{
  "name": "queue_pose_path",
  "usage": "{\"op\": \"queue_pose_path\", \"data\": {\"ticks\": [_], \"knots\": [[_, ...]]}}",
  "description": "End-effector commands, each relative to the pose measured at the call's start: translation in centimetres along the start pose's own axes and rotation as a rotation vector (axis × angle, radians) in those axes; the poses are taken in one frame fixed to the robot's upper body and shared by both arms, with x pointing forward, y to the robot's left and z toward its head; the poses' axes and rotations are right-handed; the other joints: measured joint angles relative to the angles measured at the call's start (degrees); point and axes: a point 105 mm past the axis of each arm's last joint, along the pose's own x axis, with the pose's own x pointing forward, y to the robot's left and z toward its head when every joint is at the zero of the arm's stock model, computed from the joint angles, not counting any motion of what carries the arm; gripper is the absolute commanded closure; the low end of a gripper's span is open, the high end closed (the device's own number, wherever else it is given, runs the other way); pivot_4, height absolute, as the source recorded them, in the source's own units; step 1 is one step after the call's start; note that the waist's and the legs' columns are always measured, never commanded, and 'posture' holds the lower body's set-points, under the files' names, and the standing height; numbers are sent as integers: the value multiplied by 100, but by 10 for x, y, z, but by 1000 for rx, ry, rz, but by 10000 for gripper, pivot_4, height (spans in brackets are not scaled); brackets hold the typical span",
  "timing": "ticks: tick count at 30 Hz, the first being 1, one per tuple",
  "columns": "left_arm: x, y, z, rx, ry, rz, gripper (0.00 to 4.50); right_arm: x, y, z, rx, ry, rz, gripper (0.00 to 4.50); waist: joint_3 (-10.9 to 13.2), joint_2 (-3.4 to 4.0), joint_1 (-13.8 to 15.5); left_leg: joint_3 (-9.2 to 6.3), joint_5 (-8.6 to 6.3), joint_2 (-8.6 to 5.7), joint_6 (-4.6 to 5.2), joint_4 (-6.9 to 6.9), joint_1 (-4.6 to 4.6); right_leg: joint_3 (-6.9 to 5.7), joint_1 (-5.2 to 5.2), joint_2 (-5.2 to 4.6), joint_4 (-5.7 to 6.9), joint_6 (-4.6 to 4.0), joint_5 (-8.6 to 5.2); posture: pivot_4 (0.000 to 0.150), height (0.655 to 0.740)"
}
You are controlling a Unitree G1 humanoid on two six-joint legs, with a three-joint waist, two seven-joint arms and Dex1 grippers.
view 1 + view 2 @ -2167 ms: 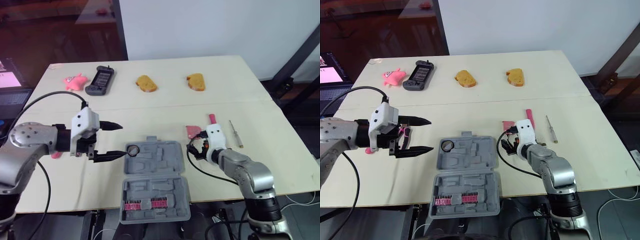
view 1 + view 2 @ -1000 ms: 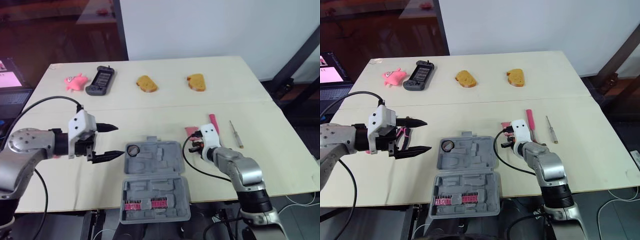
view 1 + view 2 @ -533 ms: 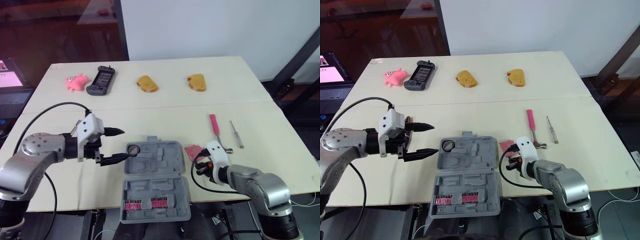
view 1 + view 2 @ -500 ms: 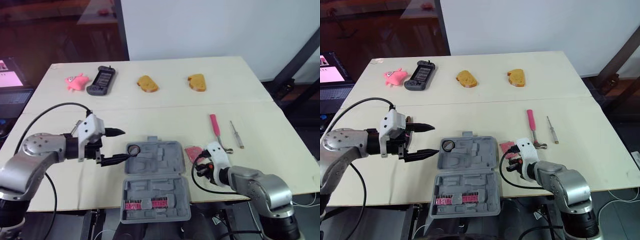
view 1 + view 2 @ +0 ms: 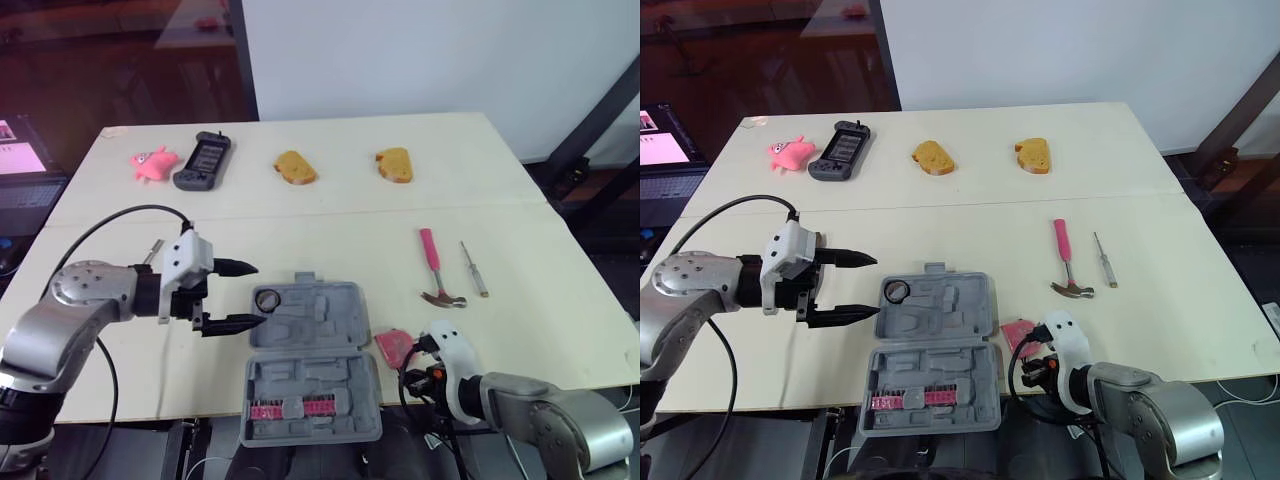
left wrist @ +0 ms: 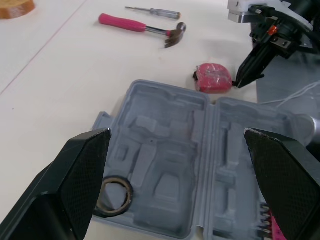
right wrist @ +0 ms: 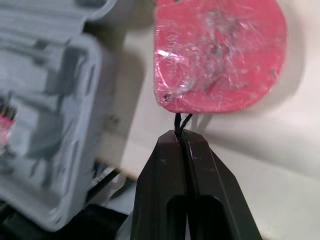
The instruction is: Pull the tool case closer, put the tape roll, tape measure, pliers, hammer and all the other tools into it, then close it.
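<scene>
**Eye views.** Along the upper part of the frame, a pale counter carries a pink plush toy, a dark grey handheld game console, a brown bread slice and a second bread slice. A pink-handled hammer and a slim screwdriver lie right of centre. The open grey plastic tool case sits at lower centre, with a dark tape roll in its upper-left recess. The left end effector hovers at the case's left edge. The right end effector is at lower right, beside the red tape measure on the counter near the case.

**Left wrist view.** The fingers are spread wide and hold nothing. The case and tape roll lie unobstructed beyond them.

**Right wrist view.** The fingers are pressed together, pinching the tape measure's thin black cord.
</scene>
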Motion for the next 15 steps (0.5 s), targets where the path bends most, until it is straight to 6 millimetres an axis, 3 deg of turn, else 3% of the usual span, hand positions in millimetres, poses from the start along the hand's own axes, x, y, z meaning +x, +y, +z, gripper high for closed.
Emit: {"op": "queue_pose_path", "data": {"ticks": [1, 15], "knots": [[-3, -11, 9, 67, 5, -71, 0, -4, 10, 1, -5, -34, 20, 44659, 0, 0, -1, 0, 0, 0, 0, 0, 0, 0, 0, 0, 0, -2, -1, 1500, 7400], [-2, -25, 8, 76, 31, -164, 0, -5, 12, -9, 28, -26, 2, 44659, 0, 0, 1, 0, 0, 1, 0, -1, 0, 0, -1, -2, -1, -3, -4, 1500, 7400]]}}
